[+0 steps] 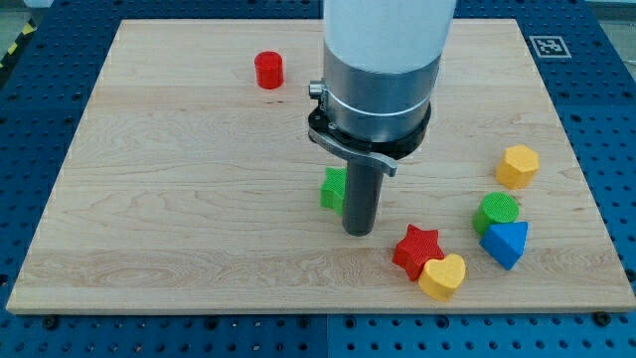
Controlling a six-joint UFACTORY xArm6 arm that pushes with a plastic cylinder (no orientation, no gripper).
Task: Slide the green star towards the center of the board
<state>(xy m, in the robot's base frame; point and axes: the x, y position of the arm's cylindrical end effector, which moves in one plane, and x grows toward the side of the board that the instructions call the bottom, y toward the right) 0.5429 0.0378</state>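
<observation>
Yellow heart (pixel 443 276): nearest the view's bottom, touching the red star (pixel 415 249).
Tip (pixel 359 232): rod end on the wooden board (pixel 179 199); no claw here, nothing held.
Green star (pixel 333 188): touching the rod's left side, partly hidden, near the board's centre.
Right cluster: green cylinder (pixel 496 211) against blue triangle (pixel 506 243); yellow hexagon (pixel 518 165) above.
Red cylinder (pixel 268 70): well apart, upper left.
Marker tag (pixel 548 45): black-and-white pattern, top right corner; no readable writing.

The pale wooden desk (pixel 149 199) carries a red cylinder block (pixel 268 70), a partly hidden green block (pixel 332 188), a yellow hexagonal block (pixel 517 165), a green round block (pixel 496 211), a blue triangular block (pixel 506 242), a red star block (pixel 415 249) and a yellow heart block (pixel 443 275).
</observation>
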